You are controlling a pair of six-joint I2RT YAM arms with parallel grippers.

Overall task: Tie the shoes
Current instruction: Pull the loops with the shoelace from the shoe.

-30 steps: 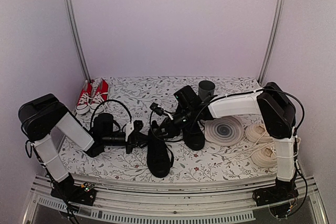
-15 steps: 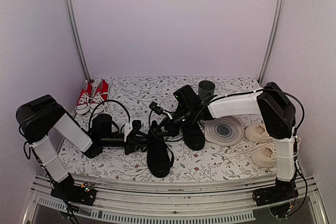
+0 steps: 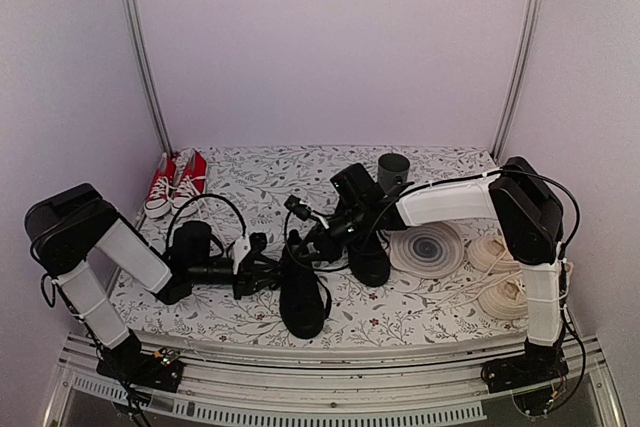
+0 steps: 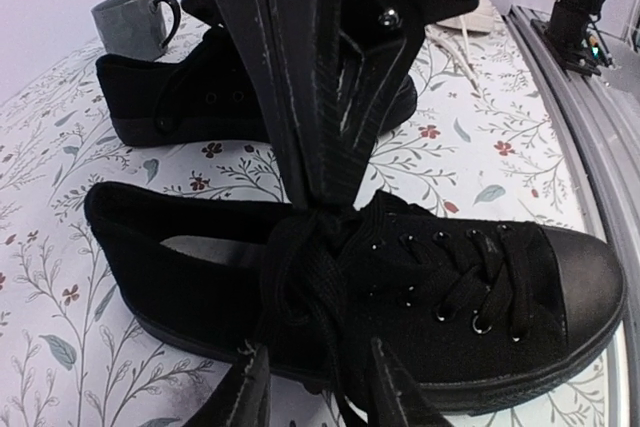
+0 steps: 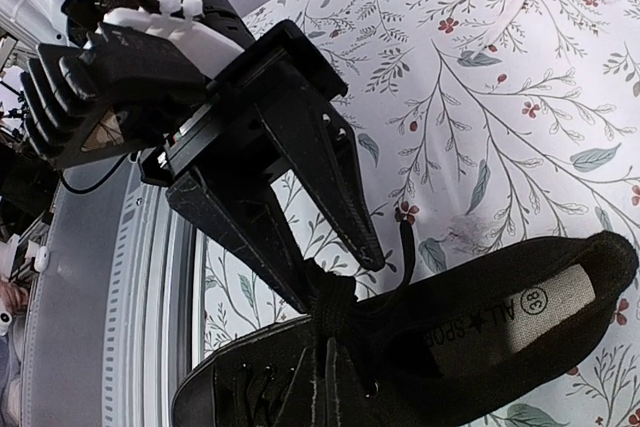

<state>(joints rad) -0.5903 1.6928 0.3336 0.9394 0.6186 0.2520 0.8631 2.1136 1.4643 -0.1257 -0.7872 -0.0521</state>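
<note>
One black shoe lies toe toward me at the table's front middle; it also shows in the left wrist view and the right wrist view. The second black shoe stands just behind and to its right, and shows in the left wrist view. My right gripper is shut on the bunched black laces above the near shoe's tongue, its closed tips showing in its own view. My left gripper is open at the shoe's left side, its fingers straddling hanging lace strands.
A grey mug stands behind the shoes. A round ringed mat and cream sneakers lie at the right. Small red-and-white sneakers sit at the back left. A metal rail runs along the front edge.
My left arm has drawn back a little to the left, away from the near shoe. The right gripper stays shut on the laces in nearly the same place.
</note>
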